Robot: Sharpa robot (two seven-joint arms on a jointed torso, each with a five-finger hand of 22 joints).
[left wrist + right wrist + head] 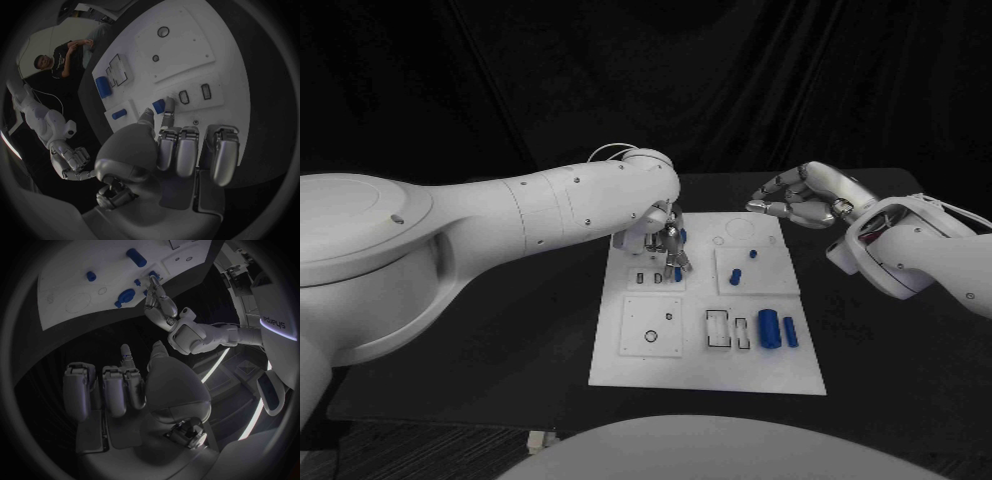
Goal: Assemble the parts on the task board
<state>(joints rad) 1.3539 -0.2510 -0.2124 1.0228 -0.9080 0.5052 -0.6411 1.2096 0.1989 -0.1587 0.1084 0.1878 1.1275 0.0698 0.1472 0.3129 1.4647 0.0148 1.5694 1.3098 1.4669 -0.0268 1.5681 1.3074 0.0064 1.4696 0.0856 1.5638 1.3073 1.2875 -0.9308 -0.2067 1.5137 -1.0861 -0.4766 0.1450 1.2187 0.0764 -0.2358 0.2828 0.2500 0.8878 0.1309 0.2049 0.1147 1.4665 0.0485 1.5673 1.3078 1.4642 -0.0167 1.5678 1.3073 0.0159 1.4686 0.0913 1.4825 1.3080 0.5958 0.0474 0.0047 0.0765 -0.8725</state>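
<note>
Blue part [678,271] pinched at the left hand [661,236] fingertips — over the task board [708,373], far-left section. Right hand [800,198] curled on nothing, hovering beyond the board's far edge.

I see a dim scene; only the task board [704,375] looks bright, and both wrist views bend strongly toward the rims.

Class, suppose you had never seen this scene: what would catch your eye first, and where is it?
First, the white task board in the middle of the black table. Next, the left hand at the board's far left part, pinching a small blue part. Lastly, the right hand hovering empty, fingers curled, off the board's far right corner.
</note>
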